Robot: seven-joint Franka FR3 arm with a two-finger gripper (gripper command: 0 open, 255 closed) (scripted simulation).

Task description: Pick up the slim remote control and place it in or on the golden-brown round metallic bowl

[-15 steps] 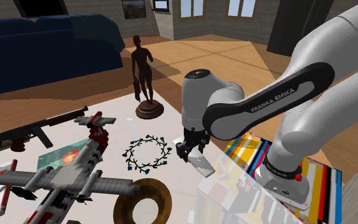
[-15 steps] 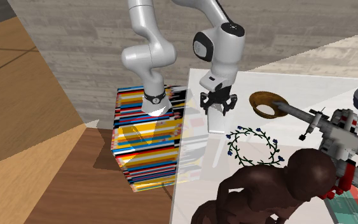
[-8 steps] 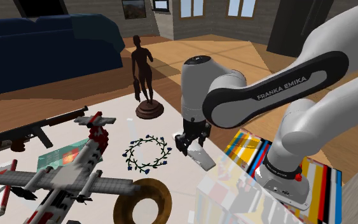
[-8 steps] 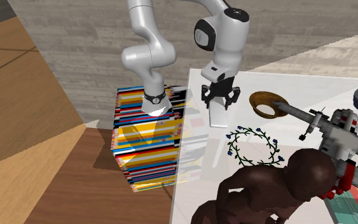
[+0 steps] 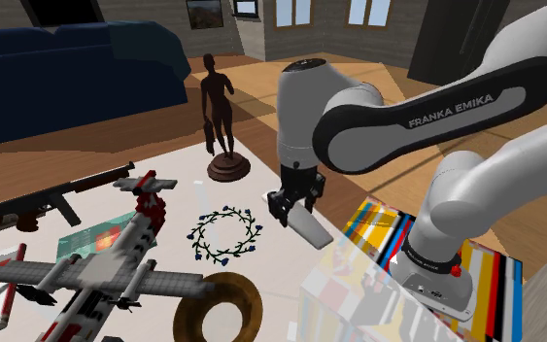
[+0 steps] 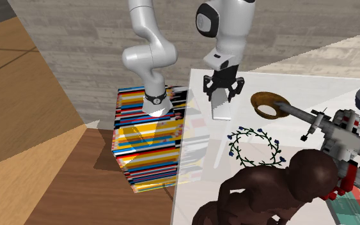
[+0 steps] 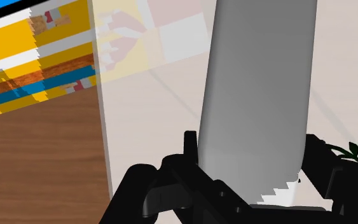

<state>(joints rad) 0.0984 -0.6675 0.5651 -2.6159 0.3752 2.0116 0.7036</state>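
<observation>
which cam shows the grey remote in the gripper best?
Wrist view: the slim grey remote control is close up, clasped in the black gripper. Shoulder and second exterior views show it from afar, hanging below the gripper.

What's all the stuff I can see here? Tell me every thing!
remote: one, grey, clasped by the gripper
bowl: one, golden-brown, on the table, shoulder view's bottom
wreath: one, dark, between bowl and statue
statue: one, dark brown, standing on the table
toy plane: one, grey and red, shoulder view's left
gun: one, dark, beyond the plane
sofa: one, blue, behind the table
stand: one, striped, under the arm
gripper: one, black, shut on the remote
</observation>
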